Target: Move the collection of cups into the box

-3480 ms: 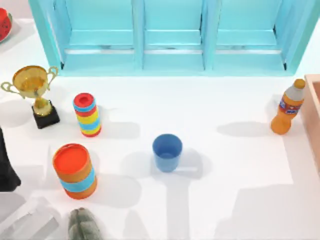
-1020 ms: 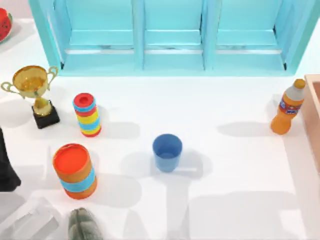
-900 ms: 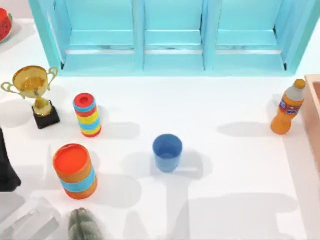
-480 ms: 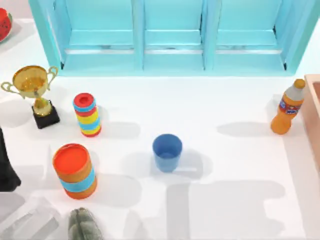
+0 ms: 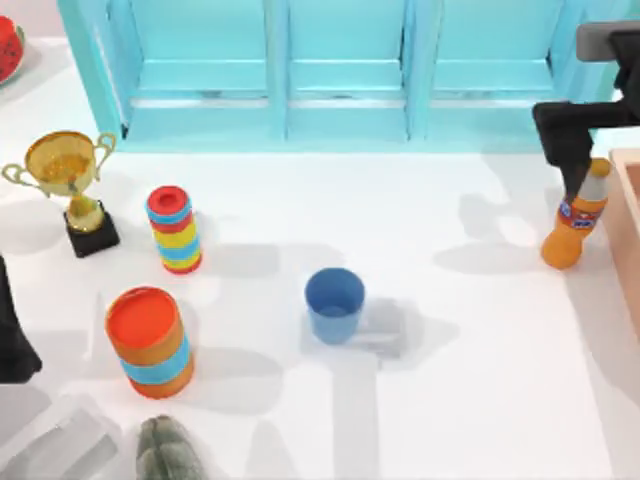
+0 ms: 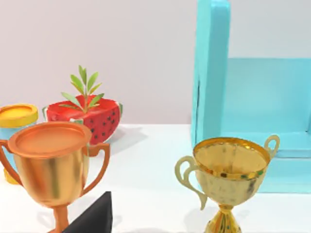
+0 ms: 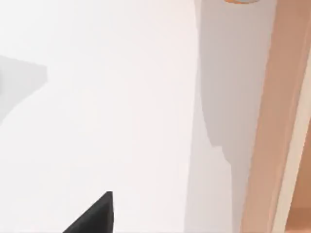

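The blue cup [image 5: 334, 303] is a plain, handleless tumbler, solid blue, standing upright and open-mouthed on the white table [image 5: 450, 340], nothing touching it. It serves as the reference point below. The second cup cannot be made out.

The box [image 5: 627, 235] is a tan, flat-walled container at the table's right edge, well apart from the blue cup; in the right wrist view its wall [image 7: 267, 126] runs alongside bare table.

An orange bottle [image 5: 575, 216] stands between the blue cup and the box, just beside the box wall. The right arm's dark gripper [image 5: 578, 140] hangs in the air near that bottle; whether its jaws are wide or narrow cannot be told.

On the blue cup's other side stand two striped cylinders: the larger [image 5: 148, 341] nearer, the smaller [image 5: 174, 228] farther back. Beyond them is a gold trophy [image 5: 68, 185] on a black base. A turquoise shelf unit [image 5: 340, 70] spans the table's far edge behind the blue cup.

The left arm [image 5: 12, 335] sits at the table's left edge; its jaw state cannot be told.
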`<state>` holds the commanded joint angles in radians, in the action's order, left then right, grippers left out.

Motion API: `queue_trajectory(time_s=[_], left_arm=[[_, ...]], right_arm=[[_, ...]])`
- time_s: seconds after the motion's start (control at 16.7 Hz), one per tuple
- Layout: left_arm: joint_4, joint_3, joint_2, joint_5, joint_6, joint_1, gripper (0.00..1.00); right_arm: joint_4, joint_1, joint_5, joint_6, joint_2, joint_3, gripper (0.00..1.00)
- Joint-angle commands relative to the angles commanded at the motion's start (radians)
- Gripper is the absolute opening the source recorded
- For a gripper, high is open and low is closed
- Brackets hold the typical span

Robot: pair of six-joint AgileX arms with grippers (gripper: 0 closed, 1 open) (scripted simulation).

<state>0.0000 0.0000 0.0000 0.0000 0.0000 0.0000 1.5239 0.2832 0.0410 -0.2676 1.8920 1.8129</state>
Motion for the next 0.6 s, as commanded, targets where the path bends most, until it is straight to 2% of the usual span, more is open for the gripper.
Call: queue_trajectory(time_s=[0.18, 0.3, 0.42, 0.6], left_arm=[[0.0, 0.0, 0.0, 0.0, 0.0, 0.0, 1.0], [0.0, 0.0, 0.0, 0.0, 0.0, 0.0, 1.0], [0.0, 0.0, 0.0, 0.0, 0.0, 0.0, 1.0], [0.0, 0.0, 0.0, 0.0, 0.0, 0.0, 1.0]], right_arm=[[-0.023, 0.24, -0.013, -0.237, 0.159, 0.111, 1.0], [-0.046, 0.349, -0.023, -0.348, 0.24, 0.178, 1.0], [-0.071, 0.415, -0.032, -0.426, 0.297, 0.233, 1.0], [-0.092, 0.439, -0.038, -0.474, 0.333, 0.273, 1.0]])
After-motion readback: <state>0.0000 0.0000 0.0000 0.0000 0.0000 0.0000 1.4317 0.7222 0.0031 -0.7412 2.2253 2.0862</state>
